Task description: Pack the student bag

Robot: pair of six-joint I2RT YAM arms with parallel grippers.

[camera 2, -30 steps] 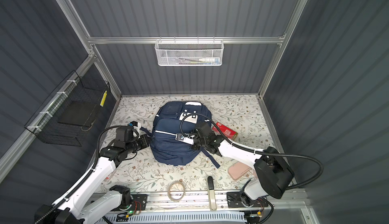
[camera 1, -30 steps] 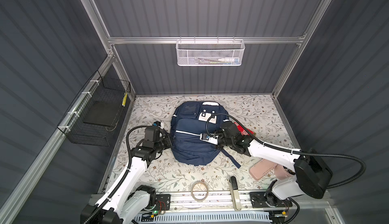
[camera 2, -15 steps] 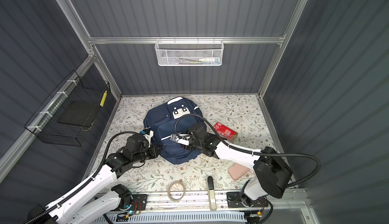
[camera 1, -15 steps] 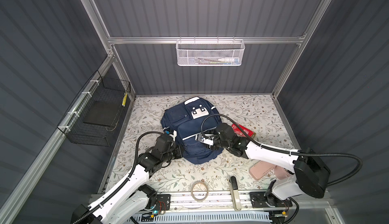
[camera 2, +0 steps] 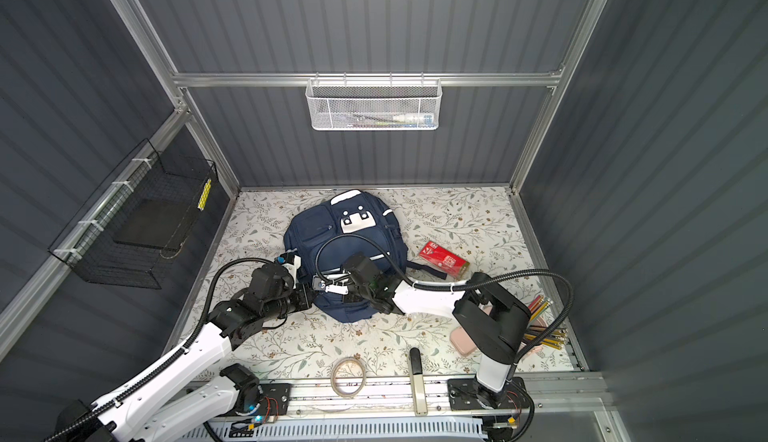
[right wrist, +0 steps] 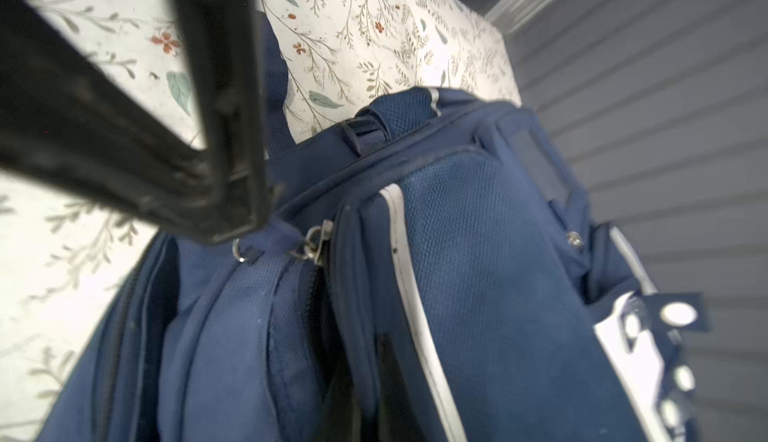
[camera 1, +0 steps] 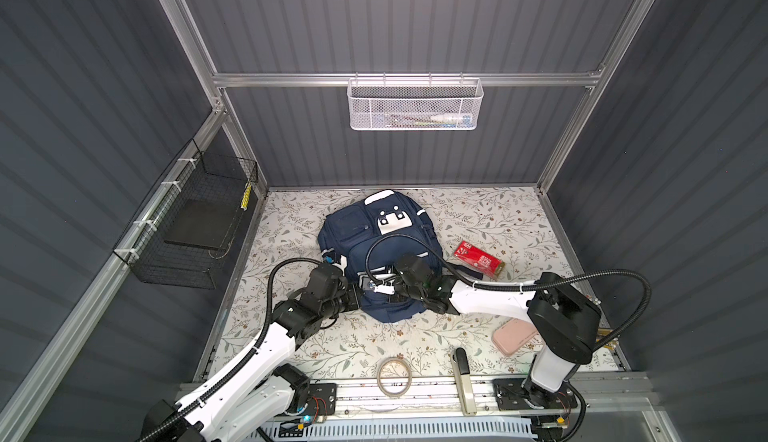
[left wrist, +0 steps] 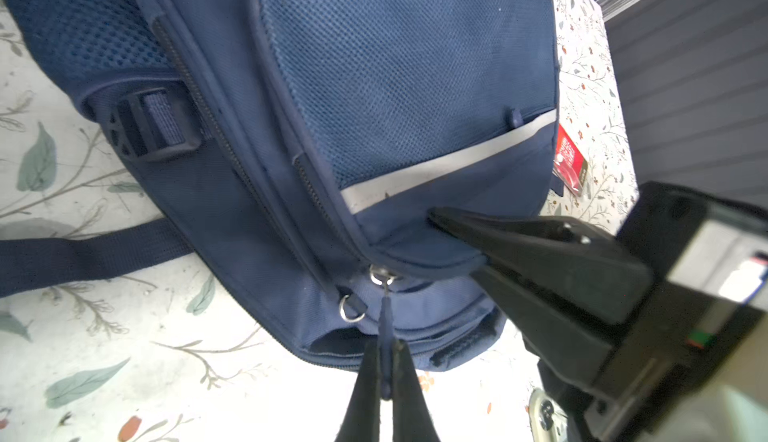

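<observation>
The student bag, a navy backpack with white stripes, lies front-up in the middle of the floral table in both top views. My left gripper is at the bag's near end, shut on the blue zipper pull. From the right, my right gripper reaches onto the same end. It is shut on the fabric edge of the bag's front pocket. A dark gap shows beside the zipper slider.
A red box lies right of the bag. A pink pencil case and pencils sit by the right arm's base. A tape roll and a black-handled tool lie at the front edge. Wire baskets hang on the walls.
The bag has turned and shifted left. My left gripper has moved from the bag's left side to its near end. My right gripper has taken a new hold on the pocket edge.
</observation>
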